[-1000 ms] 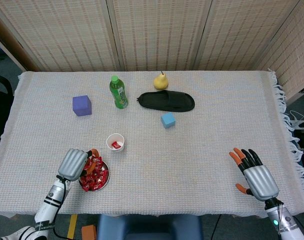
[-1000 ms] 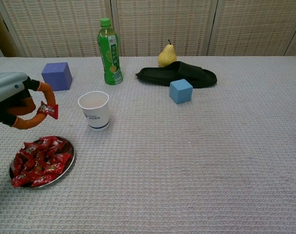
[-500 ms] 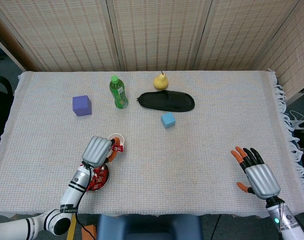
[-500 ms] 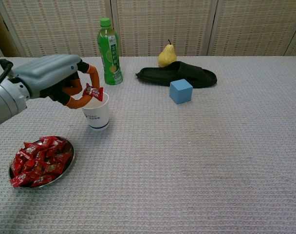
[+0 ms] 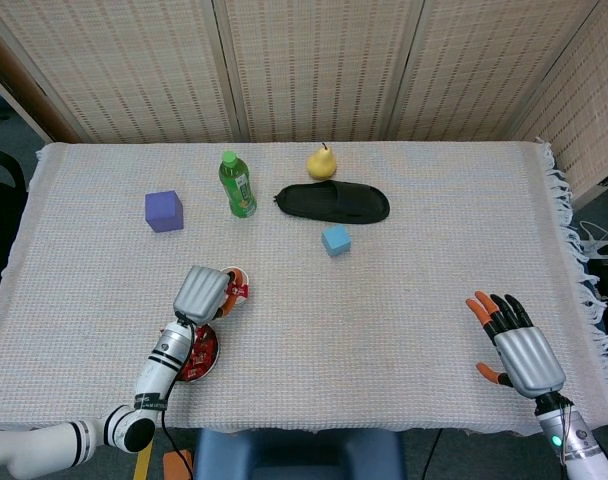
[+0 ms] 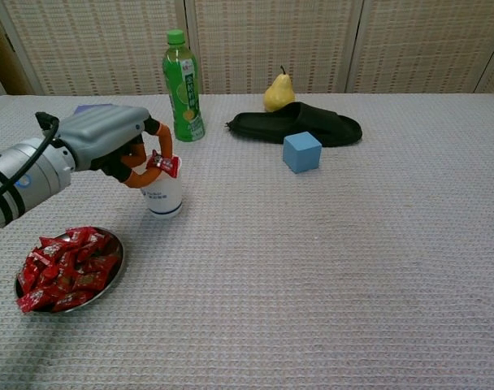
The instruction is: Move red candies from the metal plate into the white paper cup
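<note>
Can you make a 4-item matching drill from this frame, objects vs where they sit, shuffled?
Things:
1. red candy
2. pear
3. blue cube
4. metal plate

Places:
A. just behind the black slipper
B. pinched in the left hand at the white paper cup
C. near table edge, heaped with candies
D. in front of the slipper, nearer the camera

Pairs: 1-B, 2-A, 3-D, 4-C

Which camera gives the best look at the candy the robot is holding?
The chest view: the red candy shows side-on, pinched in the left hand right at the white paper cup. The head view shows only a small red spot beside that hand.
</note>
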Robot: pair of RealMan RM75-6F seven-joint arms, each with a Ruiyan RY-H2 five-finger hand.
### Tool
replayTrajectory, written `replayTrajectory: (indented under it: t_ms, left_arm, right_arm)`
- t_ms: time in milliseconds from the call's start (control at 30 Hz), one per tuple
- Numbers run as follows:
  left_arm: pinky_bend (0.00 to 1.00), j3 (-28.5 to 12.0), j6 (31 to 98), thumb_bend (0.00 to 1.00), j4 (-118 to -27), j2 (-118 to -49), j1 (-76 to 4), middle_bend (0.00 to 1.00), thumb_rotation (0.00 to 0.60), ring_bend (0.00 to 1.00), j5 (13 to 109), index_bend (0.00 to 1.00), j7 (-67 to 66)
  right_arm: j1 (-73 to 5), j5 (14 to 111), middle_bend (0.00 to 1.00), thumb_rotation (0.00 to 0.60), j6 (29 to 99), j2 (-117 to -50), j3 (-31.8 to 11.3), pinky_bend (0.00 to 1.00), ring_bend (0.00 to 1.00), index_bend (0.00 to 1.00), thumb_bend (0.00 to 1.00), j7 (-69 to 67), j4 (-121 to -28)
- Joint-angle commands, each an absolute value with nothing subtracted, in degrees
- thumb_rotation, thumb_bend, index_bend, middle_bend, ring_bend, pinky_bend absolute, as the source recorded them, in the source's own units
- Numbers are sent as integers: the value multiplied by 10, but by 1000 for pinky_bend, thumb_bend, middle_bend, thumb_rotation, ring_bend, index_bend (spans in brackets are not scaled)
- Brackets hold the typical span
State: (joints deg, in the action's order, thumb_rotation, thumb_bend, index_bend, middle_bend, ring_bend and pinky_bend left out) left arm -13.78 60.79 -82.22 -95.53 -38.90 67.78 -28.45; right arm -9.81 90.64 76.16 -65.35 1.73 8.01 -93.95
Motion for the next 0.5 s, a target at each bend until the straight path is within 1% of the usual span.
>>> replayTrajectory:
  t_ms: [33, 133, 200, 367, 500]
  left_arm:
    - [1000, -137, 610, 474, -820, -957, -391, 1000, 600, 1000, 677, 391, -282]
    - [1000, -136, 615, 474, -818, -956, -392, 1000, 600, 1000, 678, 299, -278]
    - [1000, -136, 616, 475, -817, -955, -393, 1000, 600, 1000, 677, 270, -276]
    - [1000, -136, 615, 473, -813, -950, -395, 1000, 600, 1000, 671, 253, -267]
    - [1000, -123, 630, 474, -836, -932, -383, 1000, 600, 1000, 689, 239, -247]
  right_arm:
    - [-99, 905, 0, 600, 760, -653, 17, 0, 0, 0, 96, 78, -938]
    - [-99, 905, 0, 600, 758, -652, 18, 0, 0, 0, 96, 77, -938]
    - [-99, 907, 0, 600, 759, -652, 18, 0, 0, 0, 95, 78, -939]
    - [-99, 905, 0, 600, 759, -653, 18, 0, 0, 0, 96, 80, -939]
    - [-100, 902, 0, 600, 755, -654, 17, 0, 0, 0, 96, 80, -937]
